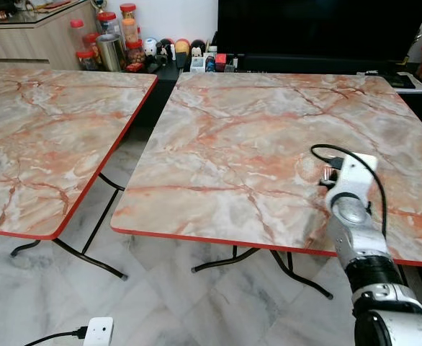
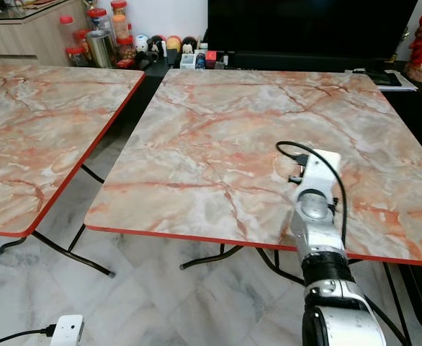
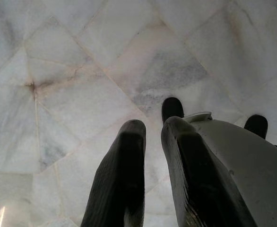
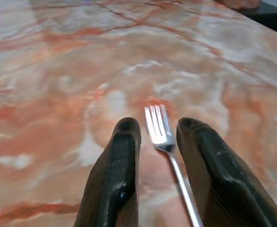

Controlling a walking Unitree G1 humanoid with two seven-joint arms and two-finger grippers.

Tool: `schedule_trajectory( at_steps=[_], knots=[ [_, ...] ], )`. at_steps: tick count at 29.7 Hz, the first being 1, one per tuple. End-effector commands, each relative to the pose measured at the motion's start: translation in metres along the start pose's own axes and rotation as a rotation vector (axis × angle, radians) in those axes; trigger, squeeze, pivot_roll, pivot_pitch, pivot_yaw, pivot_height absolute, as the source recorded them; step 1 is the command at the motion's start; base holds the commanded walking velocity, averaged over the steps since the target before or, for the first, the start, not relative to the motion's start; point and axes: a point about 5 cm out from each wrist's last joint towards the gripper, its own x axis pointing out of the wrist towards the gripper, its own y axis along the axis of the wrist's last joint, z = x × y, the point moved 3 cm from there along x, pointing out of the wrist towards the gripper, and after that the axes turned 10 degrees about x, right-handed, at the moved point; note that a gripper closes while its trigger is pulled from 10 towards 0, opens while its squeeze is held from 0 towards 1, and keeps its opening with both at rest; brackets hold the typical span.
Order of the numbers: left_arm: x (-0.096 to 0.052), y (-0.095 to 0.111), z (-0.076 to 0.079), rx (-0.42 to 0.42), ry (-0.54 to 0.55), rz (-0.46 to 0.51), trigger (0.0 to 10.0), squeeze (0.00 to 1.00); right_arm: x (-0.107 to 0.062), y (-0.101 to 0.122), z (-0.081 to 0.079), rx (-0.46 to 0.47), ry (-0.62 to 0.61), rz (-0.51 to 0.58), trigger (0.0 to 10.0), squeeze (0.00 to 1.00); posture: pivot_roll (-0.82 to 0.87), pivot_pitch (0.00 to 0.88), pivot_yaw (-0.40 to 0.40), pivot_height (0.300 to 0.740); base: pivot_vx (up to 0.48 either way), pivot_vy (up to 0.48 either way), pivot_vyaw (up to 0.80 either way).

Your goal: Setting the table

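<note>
Marble-patterned desk (image 1: 254,130) carries a fork (image 4: 158,127), its handle cut off, between the spread fingers of the right pincer (image 4: 158,130); left pincer (image 3: 153,130) hangs nearly closed above the floor (image 3: 82,56)

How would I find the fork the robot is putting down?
Look at the marble table straight ahead with the red edge. Over its near right part reaches the right claw. Between its two black fingers lies the fork, thin, silver and shiny on pink stone.
</note>
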Motion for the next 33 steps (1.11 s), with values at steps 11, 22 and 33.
schedule_trajectory(
  at_steps=[11,22,33],
  knots=[
    [-0.001,-0.003,-0.001,-0.003,-0.002,-0.013,10.0,0.0,0.002,-0.001,-0.005,0.012,0.037,-0.014,10.0,0.0,-0.03,0.0,0.008,0.74,0.022,0.0,0.0],
    [0.0,-0.003,-0.001,0.003,-0.001,-0.016,10.0,0.0,0.0,-0.009,-0.01,0.013,0.056,-0.04,10.0,0.0,-0.02,0.0,0.007,0.74,0.273,0.0,-0.36],
    [-0.001,-0.004,-0.001,-0.004,-0.001,-0.015,10.0,0.0,-0.002,-0.009,-0.017,0.01,0.083,-0.031,10.0,0.0,-0.02,0.0,0.009,0.74,0.174,0.0,0.0]
  ],
)
